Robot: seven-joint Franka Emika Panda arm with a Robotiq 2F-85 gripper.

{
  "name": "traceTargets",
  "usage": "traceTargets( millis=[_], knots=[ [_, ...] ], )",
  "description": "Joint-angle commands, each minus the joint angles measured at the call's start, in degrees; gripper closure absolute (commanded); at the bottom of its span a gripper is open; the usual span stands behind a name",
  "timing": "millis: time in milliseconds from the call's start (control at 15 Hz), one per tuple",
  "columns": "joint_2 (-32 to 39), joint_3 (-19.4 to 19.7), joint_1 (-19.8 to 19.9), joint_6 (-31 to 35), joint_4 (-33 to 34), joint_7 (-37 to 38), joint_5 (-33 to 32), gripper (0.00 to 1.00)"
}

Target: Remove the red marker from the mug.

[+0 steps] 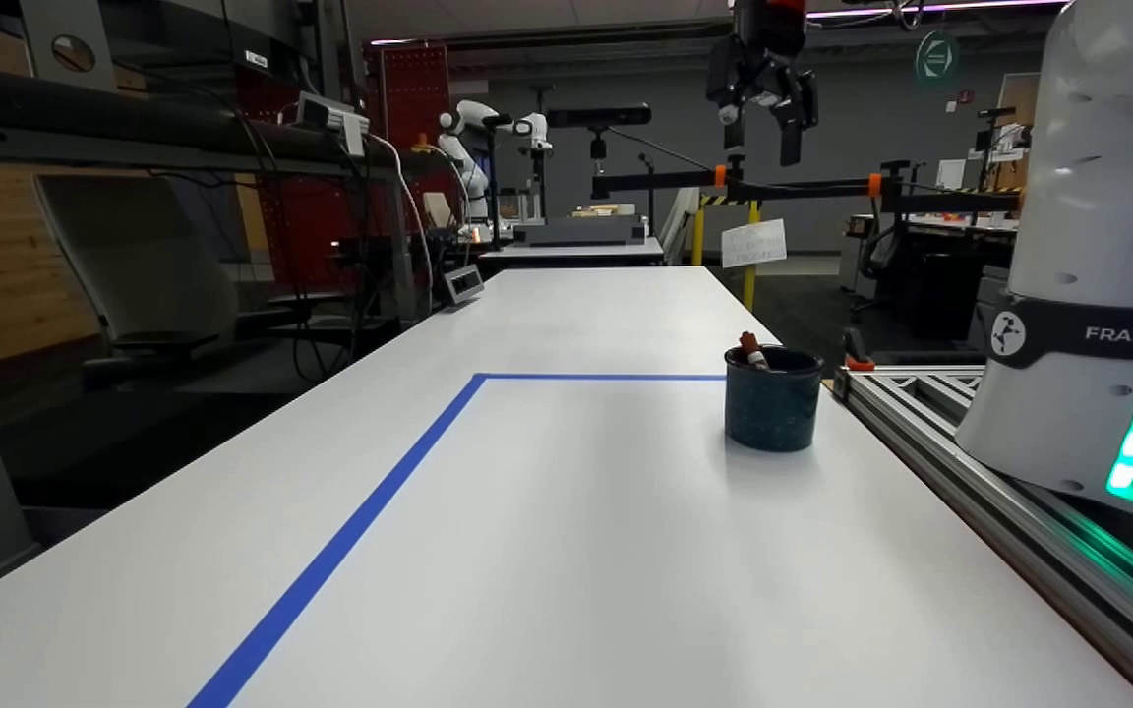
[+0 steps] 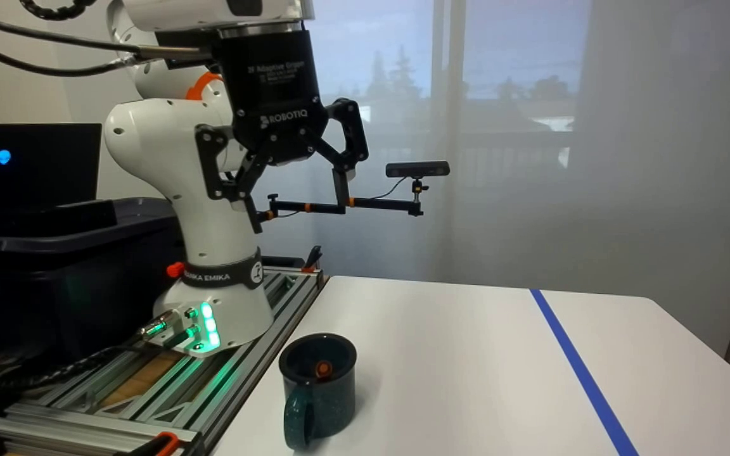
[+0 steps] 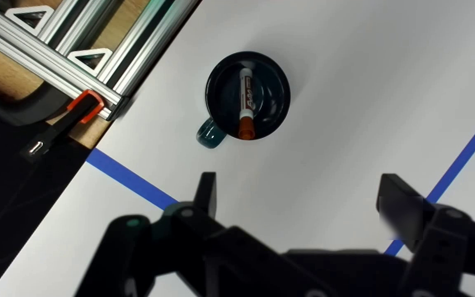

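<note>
1. Your tool (image 2: 300, 215) is spread wide: its two fingers (image 2: 341, 187) stand well apart, and in both exterior views only background shows between them.
2. It hangs above the table (image 2: 454, 354), clear of the mug (image 2: 333, 405). In your wrist view, the mug appears out past the fingertips, nearer one finger than the other.
3. The bottom edge of your wrist view cuts off the body of the tool, and a smeared patch covers part of one finger.
4. The top edge of an exterior view cuts off the upper part of the arm (image 2: 156, 139).
5. You cannot read the writing on the paper note (image 1: 753, 243); it is too faint. The smaller print along the marker (image 3: 246, 95) is blurred too.
6. The mug stands upright on the table, near the metal frame (image 3: 155, 47). Its handle (image 3: 211, 134) sticks out toward a strip of blue tape (image 3: 130, 177) in your wrist view.
7. The marker leans inside the mug. Your wrist view shows you its length slanting through it, pale end deep down and brown end up at the rim.
8. In an exterior view, you get just the cap (image 1: 750, 342) and a bit of white barrel above the rim; the mug's wall hides the rest. In an exterior view, you see it nearly end-on, as a round brown tip (image 2: 324, 370).
9. A dark bin (image 2: 86, 297) stands beside the robot's base (image 2: 232, 323); you cannot see inside it.
</note>
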State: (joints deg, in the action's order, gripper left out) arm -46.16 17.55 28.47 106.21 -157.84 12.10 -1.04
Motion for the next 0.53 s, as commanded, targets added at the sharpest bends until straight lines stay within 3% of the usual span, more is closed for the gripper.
traceTargets(
  millis=[0, 333, 467],
  knots=[
    [5.52, 0.75, -1.68, 1.86, 1.67, -0.3, 2.95, 0.0],
    [18.38, 4.87, -4.31, 7.7, 3.52, -2.08, 13.1, 0.0],
    [24.68, 6.3, -5.43, 5.82, 5.39, -3.26, 17.27, 0.0]
  ],
)
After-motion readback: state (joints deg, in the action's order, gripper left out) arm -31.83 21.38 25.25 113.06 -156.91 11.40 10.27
